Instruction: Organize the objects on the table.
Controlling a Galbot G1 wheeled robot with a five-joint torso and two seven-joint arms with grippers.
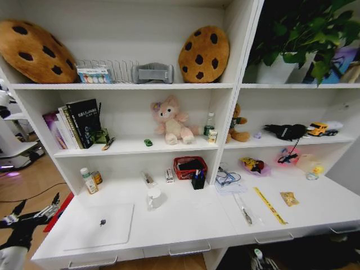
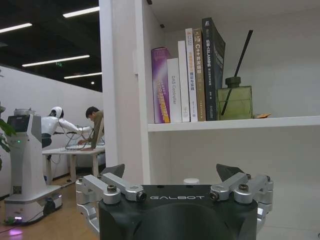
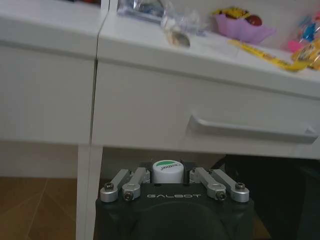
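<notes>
My right claw grips a small bottle below the table; left claw waits open; lift and place next.

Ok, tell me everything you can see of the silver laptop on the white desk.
The silver laptop lies shut and flat on the long white desk, at its left end near the front edge, above a silver-handled drawer. Its lid looks like smooth matte metal with rounded corners and a small dark logo at the middle. Nothing rests on it; no gripper touches it.
</notes>
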